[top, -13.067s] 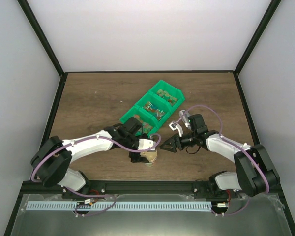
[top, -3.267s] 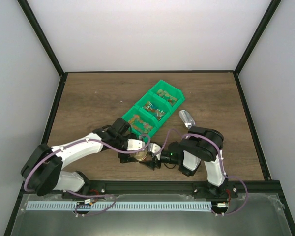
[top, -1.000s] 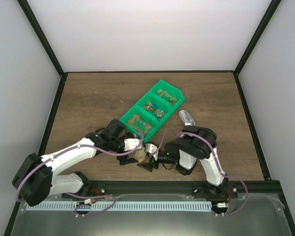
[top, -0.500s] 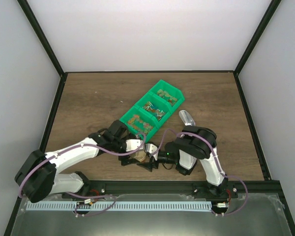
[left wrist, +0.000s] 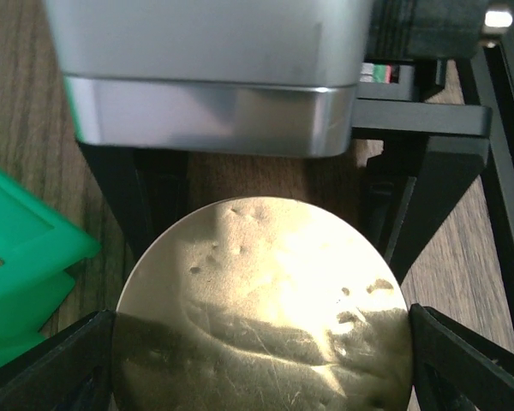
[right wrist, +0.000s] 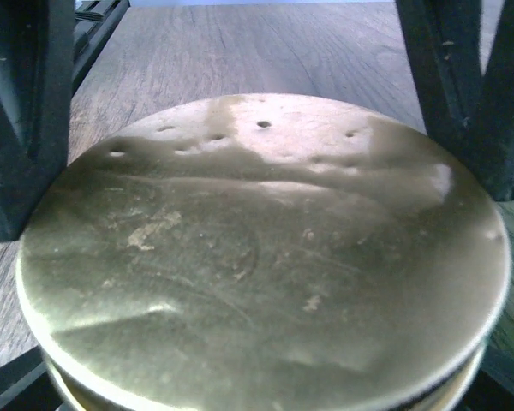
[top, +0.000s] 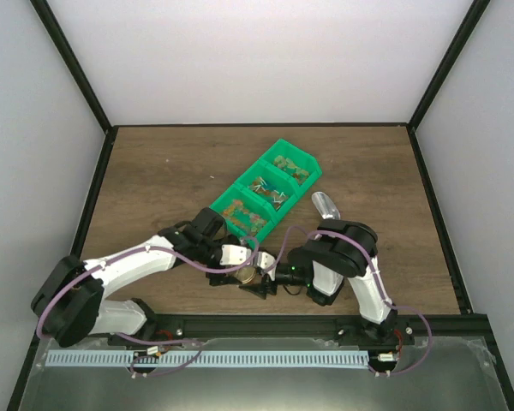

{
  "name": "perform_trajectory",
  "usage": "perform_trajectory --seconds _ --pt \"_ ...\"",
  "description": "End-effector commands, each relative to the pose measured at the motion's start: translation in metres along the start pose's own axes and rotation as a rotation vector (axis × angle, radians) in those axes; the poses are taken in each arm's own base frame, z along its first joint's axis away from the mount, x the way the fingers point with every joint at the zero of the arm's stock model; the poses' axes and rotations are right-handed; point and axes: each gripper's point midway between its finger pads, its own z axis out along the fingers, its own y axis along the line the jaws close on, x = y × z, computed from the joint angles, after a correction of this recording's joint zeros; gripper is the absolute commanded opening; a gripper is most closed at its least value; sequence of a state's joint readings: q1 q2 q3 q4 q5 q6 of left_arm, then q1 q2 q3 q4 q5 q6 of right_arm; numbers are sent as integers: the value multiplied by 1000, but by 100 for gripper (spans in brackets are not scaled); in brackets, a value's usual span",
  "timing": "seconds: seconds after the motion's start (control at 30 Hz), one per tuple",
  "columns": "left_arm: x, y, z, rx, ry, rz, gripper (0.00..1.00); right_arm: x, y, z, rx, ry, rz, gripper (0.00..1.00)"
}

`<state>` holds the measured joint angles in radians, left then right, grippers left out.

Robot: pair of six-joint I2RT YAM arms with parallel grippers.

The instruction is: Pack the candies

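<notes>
Action down at the near edge of the table (top: 154, 171), folks. From the left, the left arm reaches in low, and the left gripper (top: 239, 275) has its jaws spread wide either side of a round gold-lidded tin (left wrist: 261, 312). On the left wrist view its black fingers (left wrist: 47, 368) run under the lid's rim on both sides, so whether they press the tin's body I cannot tell. Lid on, dented and scuffed, tin upright on the wood. Facing it from the other side is the right gripper (top: 265, 282), arm folded tight behind it. Its jaws also straddle the tin, wide apart, and again the lid hides any contact. Just behind the tin lies the green three-compartment bin (top: 247, 175), set on a diagonal, and that is where the candies (top: 242, 212) are: small mixed-colour bits in each compartment. Further right, a metal scoop (top: 325, 205) lies on the wood near the bin.
</notes>
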<state>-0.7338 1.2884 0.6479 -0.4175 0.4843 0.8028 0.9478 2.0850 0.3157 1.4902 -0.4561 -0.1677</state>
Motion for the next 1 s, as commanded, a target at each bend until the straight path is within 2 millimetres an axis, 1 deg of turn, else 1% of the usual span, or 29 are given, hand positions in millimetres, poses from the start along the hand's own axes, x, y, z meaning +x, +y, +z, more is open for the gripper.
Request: perform_trajectory --seconds 0.0,0.17,0.3,0.33,0.4,0.47,0.53,0.57,0.63,0.73,0.87,0.93,0.97 --pt "18 -18 4 128 87 149 84 -9 16 -4 -67 -45 -56 79" --pt "15 -6 5 214 140 221 82 -10 23 -7 -100 -51 -66 77" --pt "19 -8 7 306 188 285 82 -10 25 -8 -112 -51 -65 76" --pt "20 -7 7 311 201 300 83 -11 25 -8 -113 -52 -65 75" --pt "22 -1 8 293 217 321 88 -10 25 -8 -111 -49 -59 75" --pt "18 8 8 249 215 291 91 -9 23 -7 -98 -45 -53 75" --pt "11 16 4 214 185 226 95 -8 20 -7 -83 -39 -43 74" --pt "6 20 1 191 159 186 99 -8 19 -6 -76 -37 -37 74" --pt "-6 25 -9 133 96 125 100 -6 17 -6 -67 -31 -27 74" --pt "-11 22 -21 70 39 76 100 -4 13 -4 -47 -22 -11 74" --pt "-7 6 -26 29 -16 10 100 -2 6 -2 -14 -12 3 74" --pt "-7 6 -24 -8 -34 -56 100 -1 3 0 1 -11 13 74" --pt "-9 10 -23 -33 -48 -122 100 -1 1 0 10 -9 18 74"
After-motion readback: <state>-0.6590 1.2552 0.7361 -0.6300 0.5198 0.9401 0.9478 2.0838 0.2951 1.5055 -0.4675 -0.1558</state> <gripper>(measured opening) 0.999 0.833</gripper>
